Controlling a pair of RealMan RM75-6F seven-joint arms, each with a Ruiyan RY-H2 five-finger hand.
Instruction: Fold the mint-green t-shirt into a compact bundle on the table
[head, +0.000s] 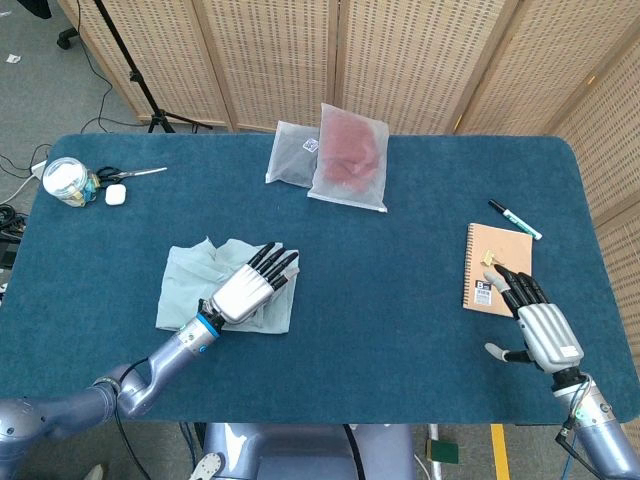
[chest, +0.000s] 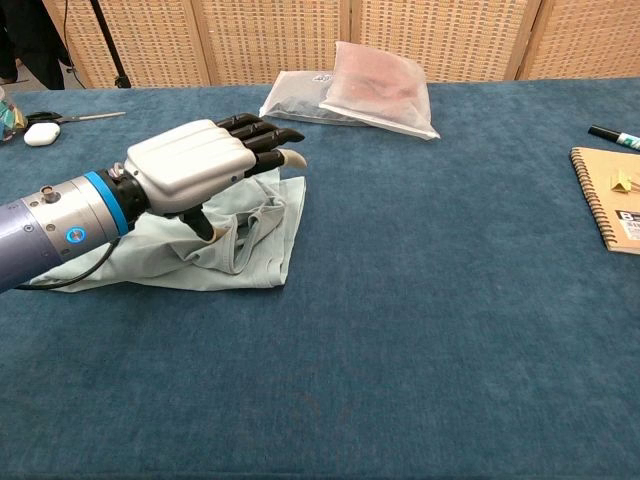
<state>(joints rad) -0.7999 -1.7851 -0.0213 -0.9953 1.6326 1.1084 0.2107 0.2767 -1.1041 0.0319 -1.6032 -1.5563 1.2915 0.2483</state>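
Mint-green t-shirt (head: 205, 283), already folded to a rumpled rectangle, lies on the tabletop (head: 400, 270) at its left. Left robot hand (head: 250, 288) hovers over its right edge, fingers extended, holding nothing; right robot hand (head: 532, 322) hovers spread, empty. Next: grasp that edge, fold leftward.

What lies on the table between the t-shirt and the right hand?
Only bare blue table; the head view shows nothing between the t-shirt and the right hand. The notebook sits just beyond that hand.
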